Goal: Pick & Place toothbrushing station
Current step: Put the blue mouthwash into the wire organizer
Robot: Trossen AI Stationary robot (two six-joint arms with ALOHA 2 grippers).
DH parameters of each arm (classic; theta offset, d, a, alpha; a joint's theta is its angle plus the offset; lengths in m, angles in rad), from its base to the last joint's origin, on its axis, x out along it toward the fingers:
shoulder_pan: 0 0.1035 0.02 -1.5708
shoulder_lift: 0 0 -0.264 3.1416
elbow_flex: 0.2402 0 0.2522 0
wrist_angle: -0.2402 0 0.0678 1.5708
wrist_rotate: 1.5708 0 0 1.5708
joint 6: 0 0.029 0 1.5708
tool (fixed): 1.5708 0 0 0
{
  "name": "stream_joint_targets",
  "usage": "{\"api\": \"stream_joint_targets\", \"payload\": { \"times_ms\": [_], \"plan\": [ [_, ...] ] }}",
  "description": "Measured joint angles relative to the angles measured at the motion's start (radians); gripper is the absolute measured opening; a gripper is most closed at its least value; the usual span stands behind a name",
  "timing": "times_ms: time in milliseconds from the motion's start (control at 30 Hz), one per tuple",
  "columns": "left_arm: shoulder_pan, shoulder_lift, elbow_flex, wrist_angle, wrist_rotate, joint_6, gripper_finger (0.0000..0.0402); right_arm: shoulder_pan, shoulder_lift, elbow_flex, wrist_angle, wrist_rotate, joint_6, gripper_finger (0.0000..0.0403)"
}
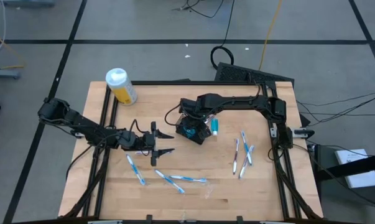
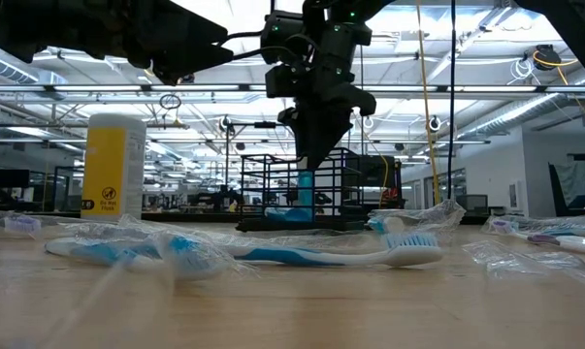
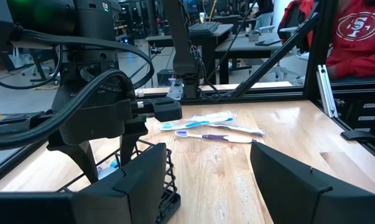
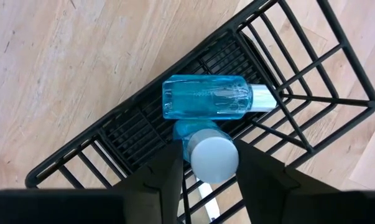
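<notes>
The right tool (image 4: 203,163) is hanging over the basket (image 4: 112,134), part-open around a teal tube (image 4: 207,154) — next, probably letting go and lifting clear.

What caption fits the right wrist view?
Right gripper lowers a teal tube into the black wire basket beside another.

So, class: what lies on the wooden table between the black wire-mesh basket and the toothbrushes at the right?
In the high view, one small teal tube lies beside the black wire-mesh basket; bare wood runs on to the white-and-blue toothbrushes.
</notes>
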Motion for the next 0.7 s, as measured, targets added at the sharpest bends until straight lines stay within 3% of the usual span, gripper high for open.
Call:
{"api": "stream_joint_targets", "payload": {
  "times_ms": [700],
  "plan": [
    [0.0,0.0,0.0,-0.005,0.0,0.0,0.0241,0.0,0.0,0.0,0.014,0.028,0.009,0.0178]
  ]
}}
